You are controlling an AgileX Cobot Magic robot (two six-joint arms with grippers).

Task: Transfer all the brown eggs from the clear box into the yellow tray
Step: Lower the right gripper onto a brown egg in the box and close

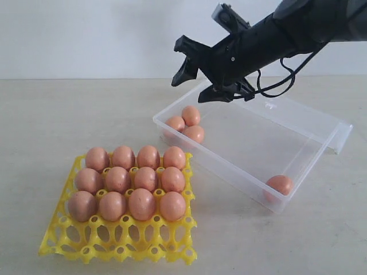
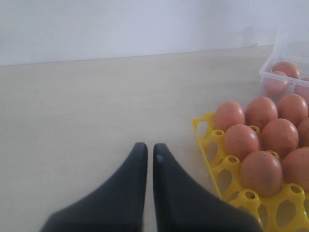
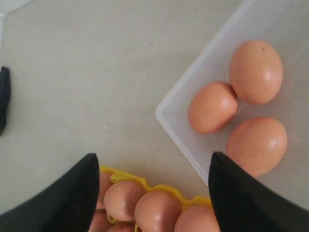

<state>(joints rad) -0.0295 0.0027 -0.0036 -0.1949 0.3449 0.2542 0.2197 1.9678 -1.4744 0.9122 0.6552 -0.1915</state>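
Observation:
The yellow tray (image 1: 114, 243) lies front left, with several brown eggs (image 1: 129, 179) filling its back three rows; its front row of cups is bare. The clear box (image 1: 229, 166) sits to the right. Three brown eggs (image 1: 191, 115) cluster in its left corner and a single egg (image 1: 279, 184) lies in its near right corner. My right gripper (image 1: 198, 80) hovers above that left corner, open and empty. In the right wrist view its fingers (image 3: 154, 157) straddle the tray edge (image 3: 125, 176), with the three eggs (image 3: 212, 107) beyond. My left gripper (image 2: 147, 147) is shut over bare table beside the tray (image 2: 212, 159).
The box's clear lid (image 1: 321, 123) hangs open along its far right side. Pale tabletop (image 1: 57, 114) stretches left of and behind the tray. A white wall rises behind the table.

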